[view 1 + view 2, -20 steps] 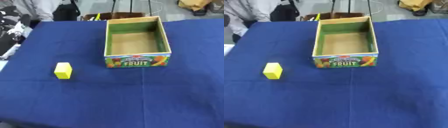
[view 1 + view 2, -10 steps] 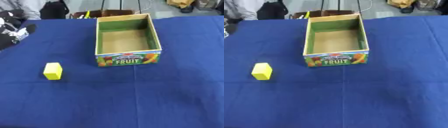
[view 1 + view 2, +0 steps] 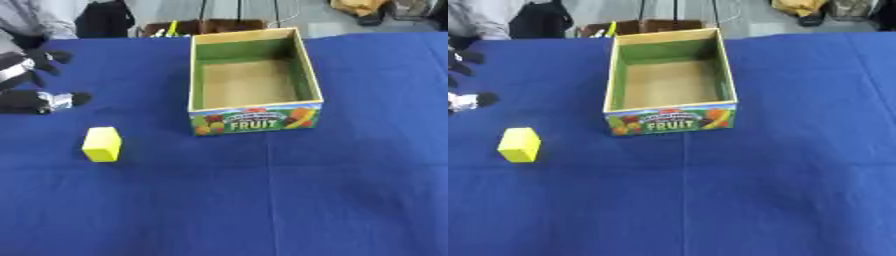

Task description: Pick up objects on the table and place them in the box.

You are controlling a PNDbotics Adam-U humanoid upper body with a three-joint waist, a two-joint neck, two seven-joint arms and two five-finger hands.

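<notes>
Left hand [image 3: 31, 82] hangs above the block [image 3: 101, 144], fingers spread to grasp; box [image 3: 254, 107] waits empty on the bench [image 3: 350, 190].

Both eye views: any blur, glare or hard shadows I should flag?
Left eye view: soft overall; left hand smeared at the edge, box lettering readable. Right eye view: equally soft; yellow block has fuzzy edges. No glare, only faint shadows on the blue tablecloth.

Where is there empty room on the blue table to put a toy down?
All the cloth in front of the fruit box and yellow block is bare, also right of the box. Only the left edge is busier, with the left hand above the block.
</notes>
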